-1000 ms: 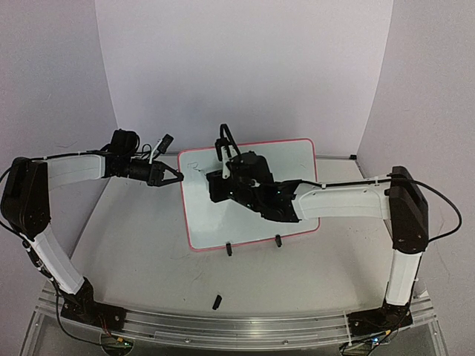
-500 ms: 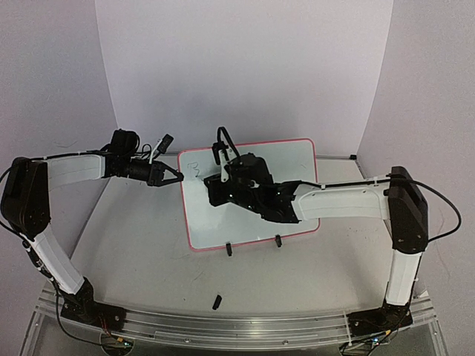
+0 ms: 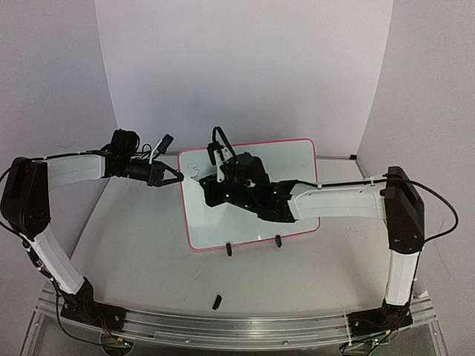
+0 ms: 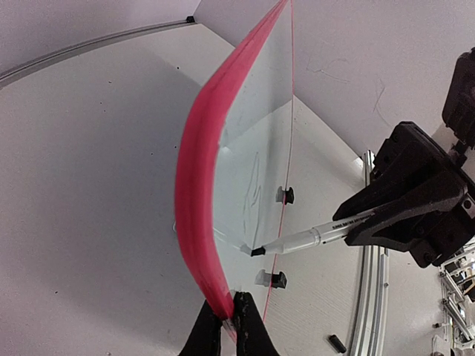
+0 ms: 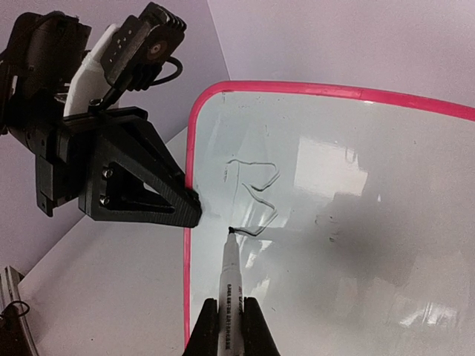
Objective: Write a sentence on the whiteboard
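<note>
The whiteboard [image 3: 297, 159] stands tilted on the table, its pink frame [image 4: 194, 185] seen edge-on in the left wrist view. My left gripper [image 3: 178, 178] [image 4: 226, 320] is shut on the frame's left edge. My right gripper [image 3: 211, 193] [image 5: 230, 320] is shut on a slim white marker [image 5: 231, 274] [image 4: 319, 236]. The marker's black tip touches the board near its upper left corner. Of the sentence [image 5: 256, 189] only a thin dark "B" shape shows, and the tip rests at the end of its lowest stroke. In the top view the right wrist hides much of the board's middle.
Two black clip feet [image 3: 228, 249] [image 3: 277, 240] hold the board's lower edge. A small black cap [image 3: 217, 301] lies on the table in front of it. A metal rail [image 3: 223, 326] runs along the near edge. Pale backdrop walls close in the back and both sides.
My right gripper has shifted a little left across the board with the marker, lengthening the stroke. The left gripper and the board have not moved.
</note>
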You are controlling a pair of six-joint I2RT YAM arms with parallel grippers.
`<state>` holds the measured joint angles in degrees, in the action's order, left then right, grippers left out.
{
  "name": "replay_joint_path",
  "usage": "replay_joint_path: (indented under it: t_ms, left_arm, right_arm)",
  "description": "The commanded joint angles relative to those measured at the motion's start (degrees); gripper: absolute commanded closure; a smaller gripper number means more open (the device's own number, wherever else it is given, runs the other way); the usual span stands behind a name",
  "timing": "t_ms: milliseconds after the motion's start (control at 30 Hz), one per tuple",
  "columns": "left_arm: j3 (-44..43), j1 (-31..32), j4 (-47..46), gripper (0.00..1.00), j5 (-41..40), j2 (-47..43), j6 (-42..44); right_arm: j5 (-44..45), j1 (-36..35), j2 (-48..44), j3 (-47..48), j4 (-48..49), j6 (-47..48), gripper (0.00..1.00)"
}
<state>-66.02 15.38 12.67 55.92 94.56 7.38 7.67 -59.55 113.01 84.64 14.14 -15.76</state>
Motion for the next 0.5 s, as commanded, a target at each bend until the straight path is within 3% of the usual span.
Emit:
replay_joint_path:
  t_ms: [0,467]
  left_arm:
    - [-1.45,1.34,1.0,1.0,-2.75,-0.93,5.36]
    - [-1.5,1.32,1.04,1.0,-2.72,-1.12,5.31]
  right_arm:
    - [-1.16,-0.79,-4.28,-0.16,2.21,1.5,1.0]
    - [2.85,-1.0,-1.97,5.41,0.75,3.92,1.0]
